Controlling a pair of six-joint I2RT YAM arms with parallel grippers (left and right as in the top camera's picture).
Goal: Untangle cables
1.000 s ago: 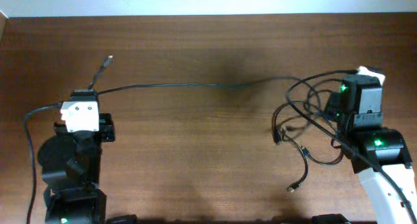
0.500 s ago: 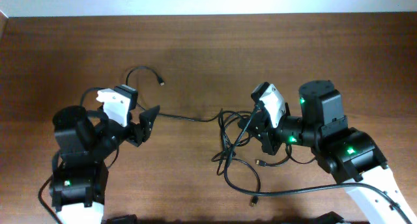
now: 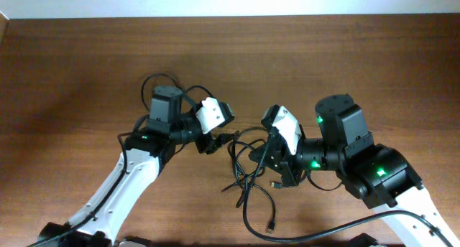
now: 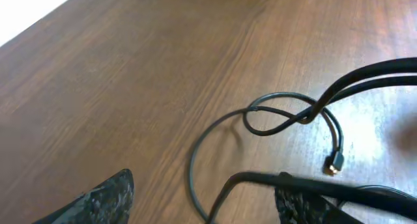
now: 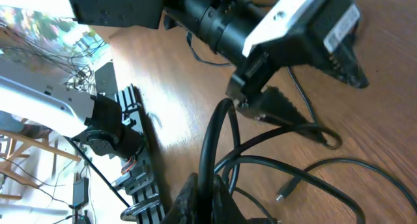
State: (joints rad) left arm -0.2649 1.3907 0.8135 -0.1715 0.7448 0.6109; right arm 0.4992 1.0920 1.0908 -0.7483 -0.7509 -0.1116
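The black cables [image 3: 248,176] lie in a tangle on the wooden table between the two arms, and one plug end [image 3: 272,226] trails toward the front. My left gripper [image 3: 221,141] stands open at the tangle's left edge. In the left wrist view its fingers [image 4: 98,199] are wide apart; one cable [image 4: 260,178] crosses low between them, and a small loop [image 4: 280,113] with a silver-tipped plug [image 4: 335,163] lies beyond. My right gripper [image 5: 208,199] is shut on a cable strand [image 5: 215,139] that rises from the tangle. In the overhead view it [image 3: 275,171] sits at the tangle's right.
The brown table [image 3: 72,75] runs to a white strip along its far edge. In the right wrist view, the left arm's wrist [image 5: 306,25] hangs close above the cables, and black clamps and stand parts [image 5: 133,178] sit past the table's edge at the left.
Both arms have swung in from the table's sides to the middle. The left gripper has opened and let go of the stretched cable. The right gripper has brought its cable bunch leftward.
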